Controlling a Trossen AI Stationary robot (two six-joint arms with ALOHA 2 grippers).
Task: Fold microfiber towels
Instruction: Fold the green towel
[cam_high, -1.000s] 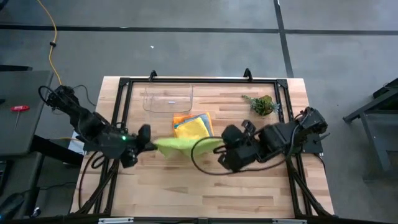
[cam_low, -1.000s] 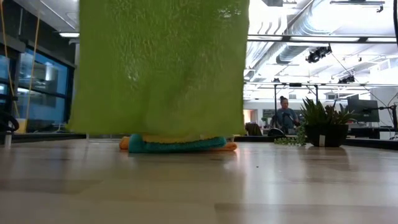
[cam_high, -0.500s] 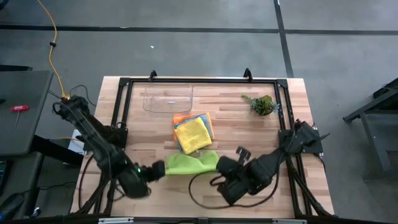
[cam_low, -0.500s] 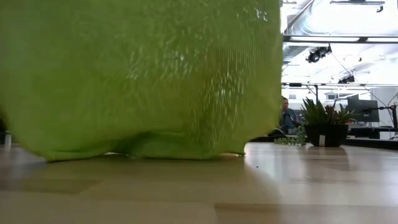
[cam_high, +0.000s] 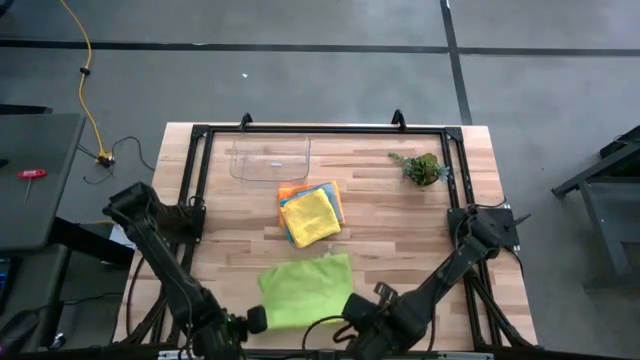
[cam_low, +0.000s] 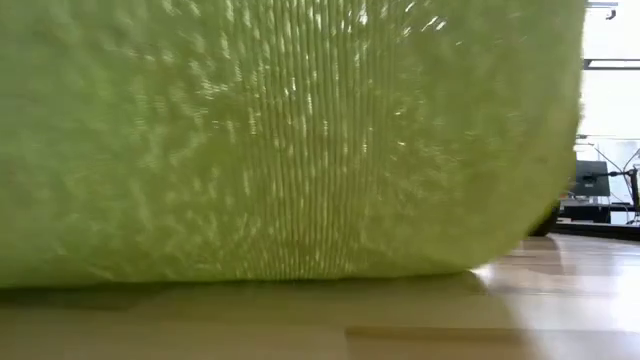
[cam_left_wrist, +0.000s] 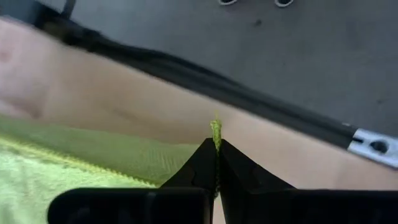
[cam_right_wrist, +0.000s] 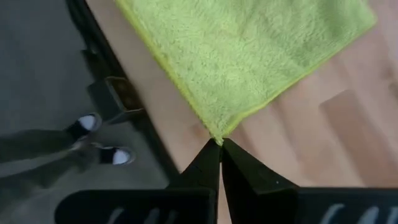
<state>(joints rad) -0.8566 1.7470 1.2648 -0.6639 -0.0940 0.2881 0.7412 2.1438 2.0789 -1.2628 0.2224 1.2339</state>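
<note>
A: Where is the lime green towel found?

B: It is laid out at the near edge of the bench, in front of the stack of folded towels, and the low view is filled by it.

A: How are the tools seen?

B: The left tool is pressed together on one near corner; the right tool is pinched on the other near corner. A clear tray and a plant sprig are seen at the far side.

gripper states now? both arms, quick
Left gripper: shut on a corner of the lime green towel.
Right gripper: shut on another corner of it.
</note>
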